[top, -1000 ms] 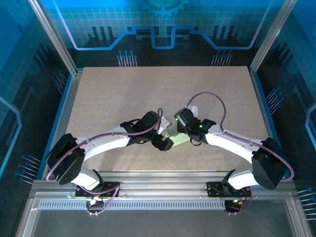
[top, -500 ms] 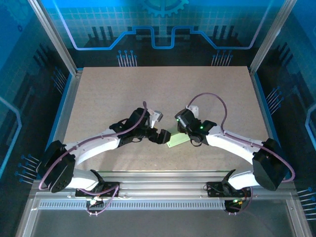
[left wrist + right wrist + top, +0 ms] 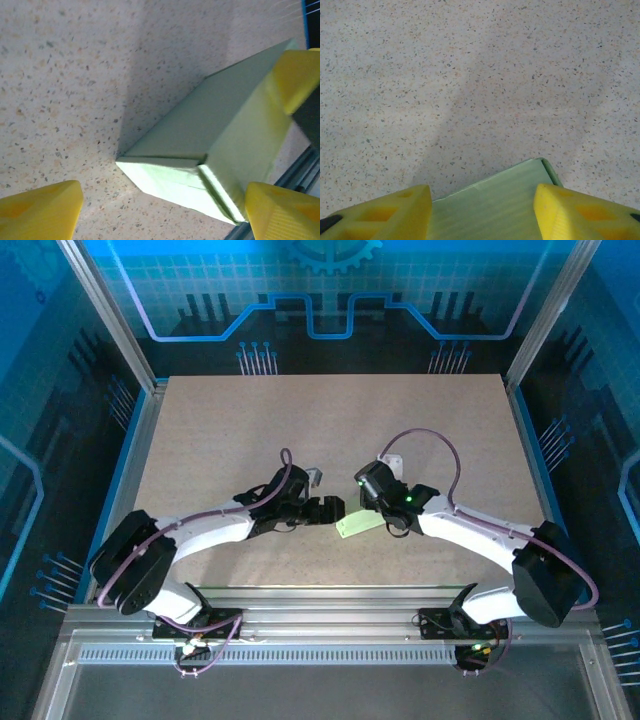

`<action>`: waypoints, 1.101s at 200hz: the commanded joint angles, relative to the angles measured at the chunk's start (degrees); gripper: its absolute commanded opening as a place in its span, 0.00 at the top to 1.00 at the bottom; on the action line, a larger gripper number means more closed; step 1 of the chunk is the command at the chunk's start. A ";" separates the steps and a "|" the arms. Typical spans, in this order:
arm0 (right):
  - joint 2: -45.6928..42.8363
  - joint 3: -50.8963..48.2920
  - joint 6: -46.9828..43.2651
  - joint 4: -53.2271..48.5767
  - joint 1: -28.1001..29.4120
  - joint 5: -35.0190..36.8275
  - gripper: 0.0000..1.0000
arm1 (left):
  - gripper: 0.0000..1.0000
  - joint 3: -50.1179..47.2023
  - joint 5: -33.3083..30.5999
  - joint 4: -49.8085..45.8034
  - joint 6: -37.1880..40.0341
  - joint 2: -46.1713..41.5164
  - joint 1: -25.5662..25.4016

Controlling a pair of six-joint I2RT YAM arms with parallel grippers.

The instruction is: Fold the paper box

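The paper box (image 3: 352,527) is a slim pale green closed box, near the middle of the table. My right gripper (image 3: 378,508) is shut on it; in the right wrist view the box (image 3: 495,205) fills the gap between both yellow fingers (image 3: 565,210). My left gripper (image 3: 330,510) is open at the box's left end. In the left wrist view the folded end of the box (image 3: 170,175) lies between the wide-set fingertips, close to the right one (image 3: 280,215) and well clear of the left. A yellow finger of the right gripper (image 3: 295,75) presses the box's far side.
The speckled beige table (image 3: 300,430) stretches behind and to both sides of the arms. An aluminium frame rail (image 3: 320,615) runs along the near edge. Blue enclosure walls (image 3: 60,440) stand on the left, right and back.
My left gripper turned almost in place and now faces the box's left end. The right gripper kept its hold and barely moved.
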 commanded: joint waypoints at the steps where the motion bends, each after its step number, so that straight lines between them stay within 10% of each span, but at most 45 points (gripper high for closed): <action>1: 2.17 -3.64 2.54 -7.85 0.00 -4.94 0.41 | 0.15 0.77 0.12 -1.64 -0.46 2.40 -0.40; 111: -3.35 6.72 -1.30 -11.94 -1.89 -10.83 0.25 | 0.06 0.50 -3.50 -4.30 2.84 4.02 -1.82; 220: -20.73 -6.44 2.70 -12.79 -17.52 -19.84 0.19 | 0.01 4.91 1.39 10.86 28.92 -2.29 -2.22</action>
